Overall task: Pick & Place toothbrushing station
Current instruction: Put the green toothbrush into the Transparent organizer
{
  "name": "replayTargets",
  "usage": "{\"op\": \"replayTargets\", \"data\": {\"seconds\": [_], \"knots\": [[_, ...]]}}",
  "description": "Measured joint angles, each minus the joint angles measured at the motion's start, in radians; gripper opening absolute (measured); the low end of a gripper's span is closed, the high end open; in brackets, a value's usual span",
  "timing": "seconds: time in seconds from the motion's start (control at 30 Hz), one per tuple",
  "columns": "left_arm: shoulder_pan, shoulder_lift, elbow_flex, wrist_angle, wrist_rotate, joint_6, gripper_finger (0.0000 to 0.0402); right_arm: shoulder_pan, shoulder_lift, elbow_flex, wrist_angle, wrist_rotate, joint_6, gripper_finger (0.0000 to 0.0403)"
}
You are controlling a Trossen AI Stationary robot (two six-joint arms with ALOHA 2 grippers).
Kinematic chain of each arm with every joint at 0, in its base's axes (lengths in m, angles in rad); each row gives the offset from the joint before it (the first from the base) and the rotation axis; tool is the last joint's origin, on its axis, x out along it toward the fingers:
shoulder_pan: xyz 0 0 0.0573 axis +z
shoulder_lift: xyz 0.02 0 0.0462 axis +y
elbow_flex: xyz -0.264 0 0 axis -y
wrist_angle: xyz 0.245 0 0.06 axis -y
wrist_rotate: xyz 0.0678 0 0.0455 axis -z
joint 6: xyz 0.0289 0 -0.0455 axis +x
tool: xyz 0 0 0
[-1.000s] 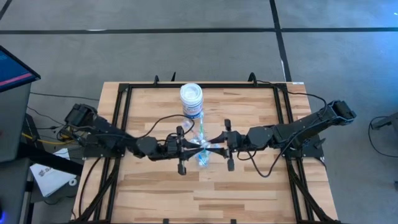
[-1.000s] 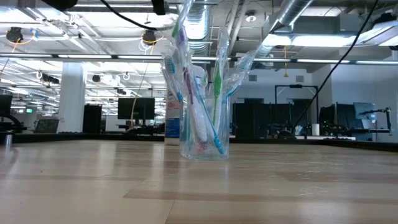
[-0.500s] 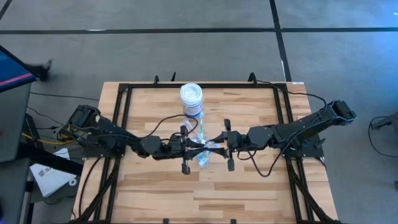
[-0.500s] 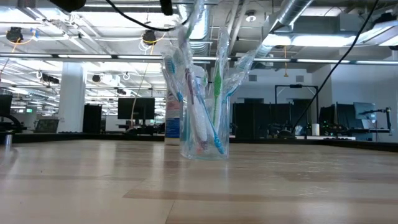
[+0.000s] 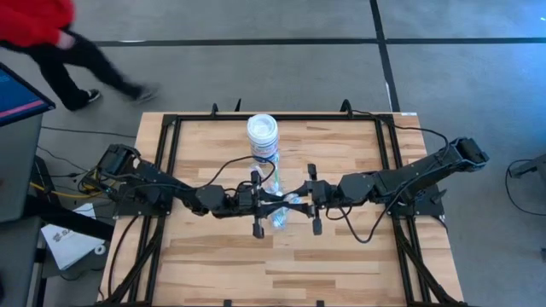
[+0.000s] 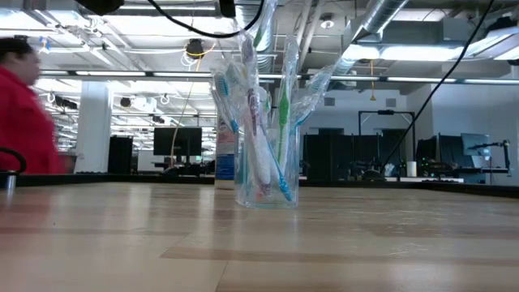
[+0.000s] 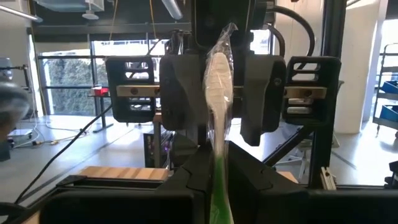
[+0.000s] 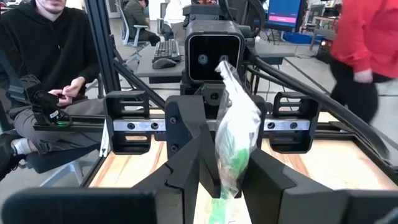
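Left gripper [image 5: 266, 201] is clamped on a wrapped green toothbrush [image 7: 219, 106] right above the clear cup [image 6: 266, 166] at the table's [image 5: 341, 264] middle, while the right gripper [image 5: 300, 201], facing it, is still part open around the same toothbrush [image 8: 234, 146].

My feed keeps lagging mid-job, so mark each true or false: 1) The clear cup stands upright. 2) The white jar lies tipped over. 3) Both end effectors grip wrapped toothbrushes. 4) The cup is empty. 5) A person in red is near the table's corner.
1) True: the clear cup stands upright on the table.
2) False: the white jar stands upright behind the cup.
3) False: only the left end effector pinches a wrapped toothbrush; the right one is still part open around it.
4) False: it holds several toothbrushes.
5) True: the person in red passes there.
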Motion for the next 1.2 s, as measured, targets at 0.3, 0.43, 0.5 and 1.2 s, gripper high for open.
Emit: {"op": "replayTargets", "data": {"seconds": [0.3,0.43,0.5,1.2], "knots": [[0.0,0.0,-0.001,-0.002,0.001,0.002,0.0034,0.0,0.0,0.0,-0.003,0.0,-0.023,0.0044],[0.0,0.0,-0.001,-0.003,0.001,0.002,0.0033,0.0,0.0,0.0,-0.004,0.001,-0.038,0.0011],[0.0,0.0,-0.001,-0.003,0.001,0.002,0.0031,0.0,0.0,0.0,-0.004,0.001,-0.039,0.0016],[-0.016,-0.056,-0.003,-0.051,0.005,-0.004,0.0044,0.001,-0.007,0.001,0.016,0.0,-0.05,0.0003]]}}
